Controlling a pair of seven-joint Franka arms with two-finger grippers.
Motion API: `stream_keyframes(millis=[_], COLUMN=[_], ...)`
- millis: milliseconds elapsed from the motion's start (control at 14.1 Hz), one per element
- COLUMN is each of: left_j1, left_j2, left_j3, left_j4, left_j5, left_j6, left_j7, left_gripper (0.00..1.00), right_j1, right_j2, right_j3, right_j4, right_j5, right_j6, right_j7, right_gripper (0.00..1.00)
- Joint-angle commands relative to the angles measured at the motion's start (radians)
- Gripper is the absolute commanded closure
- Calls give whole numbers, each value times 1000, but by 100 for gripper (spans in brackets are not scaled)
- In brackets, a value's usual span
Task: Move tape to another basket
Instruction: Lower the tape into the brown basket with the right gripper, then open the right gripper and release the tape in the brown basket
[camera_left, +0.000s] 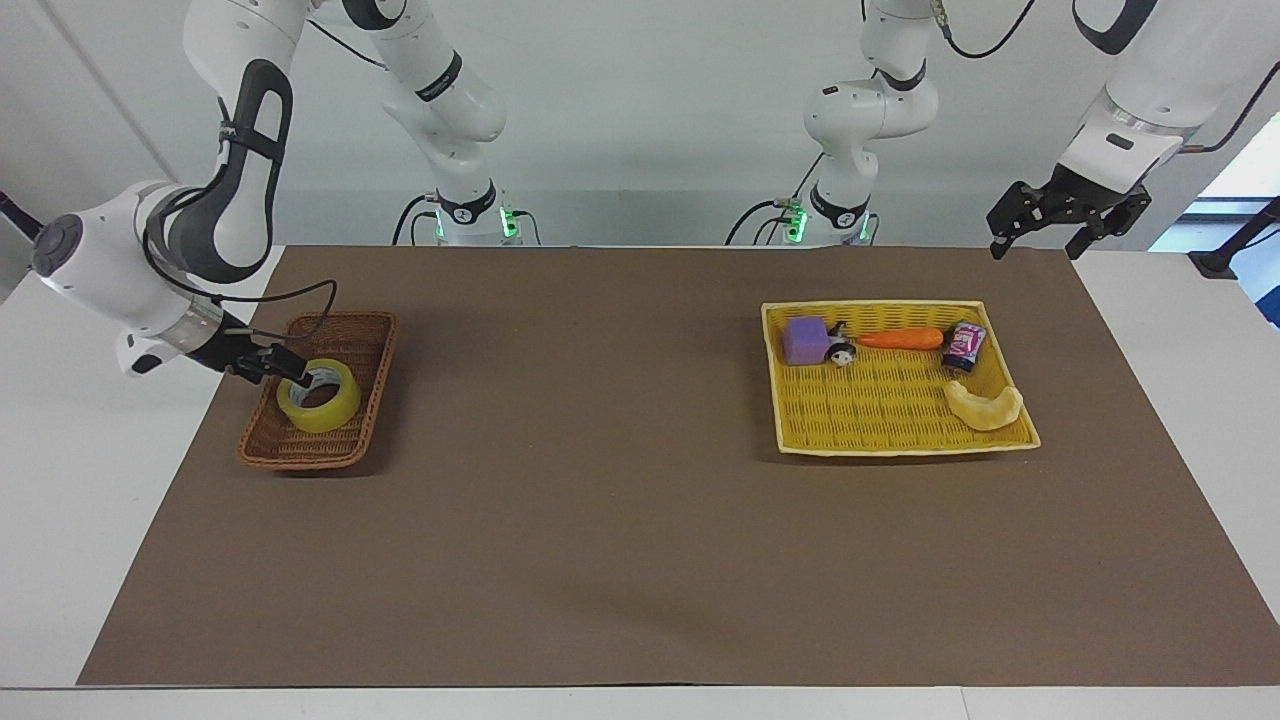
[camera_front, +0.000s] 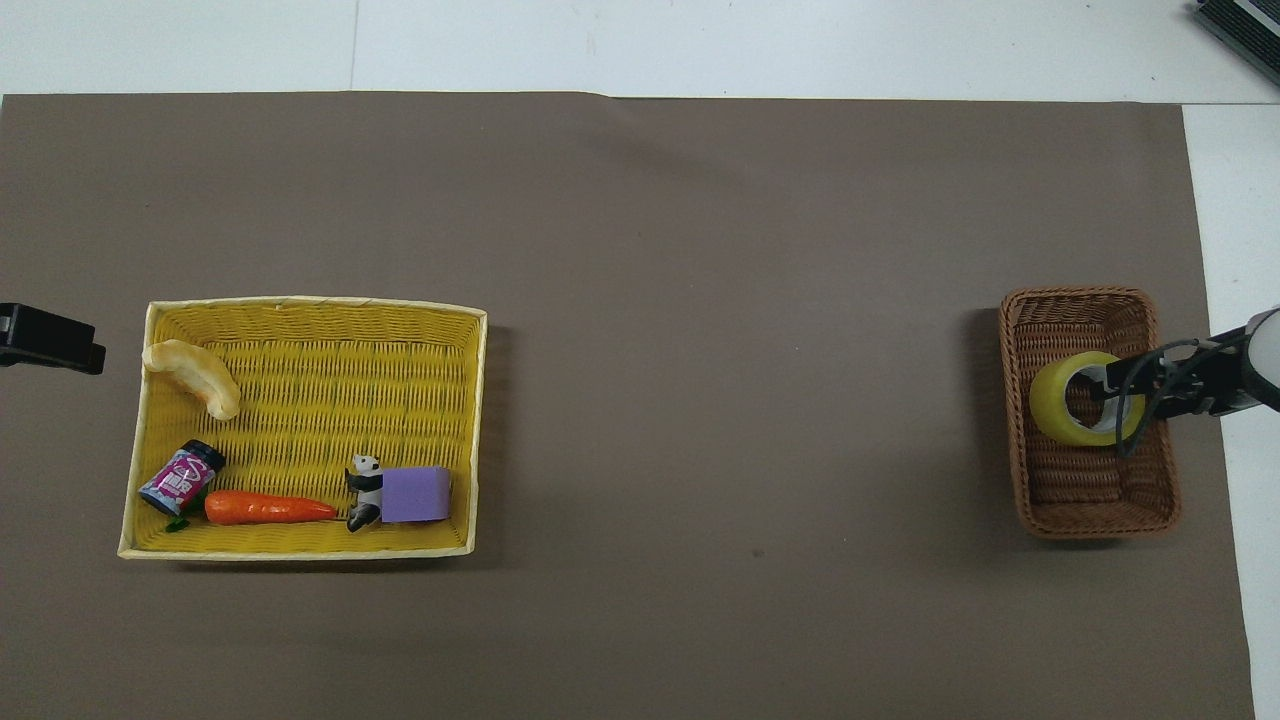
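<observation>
Tape (camera_left: 320, 396) in wicker basket (camera_left: 350, 330), right end effector (camera_left: 291, 372) at its rim, jaws seemingly parted

The tape (camera_left: 320, 396) is seen as glossy, translucent yellow film. The basket (camera_left: 352, 338) is woven of rough, dark brown wicker. The yellow tray (camera_left: 893, 398) is woven too, with a plastic look. The bench (camera_left: 600, 480) is covered by a matt, smooth brown sheet (camera_front: 700, 250). The arms (camera_left: 215, 150) are cased in smooth, glossy white plastic.
</observation>
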Motion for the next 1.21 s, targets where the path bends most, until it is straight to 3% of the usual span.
stream_keyframes(millis=[0,285,569,925,1139], left_j1=[4,4,-3,-2,-3], left_j2=[-15,-15,-13,-13,-13], left_j3=[2,4,4,4,4], left_j4=[-4,-4,-1,-1,-1], left_j5=[-11,-11,-11,-9,-11], left_j6=[-9,-7,-6,-6,-6], left_j7=[13,13,13,13,13], left_gripper=[0,0,0,0,0], right_j1=[62,186,333,487,499], right_j2=[-90,-204,-266,-301,-309], right_j3=[5,8,9,11,14], right_j4=[13,13,7,2,68], right_j5=[-68,-146,-175,-175,-175], right_j6=[-36,-131,-196,-222,-230], right_j7=[35,249,448,521,523], right_gripper=[0,0,0,0,0])
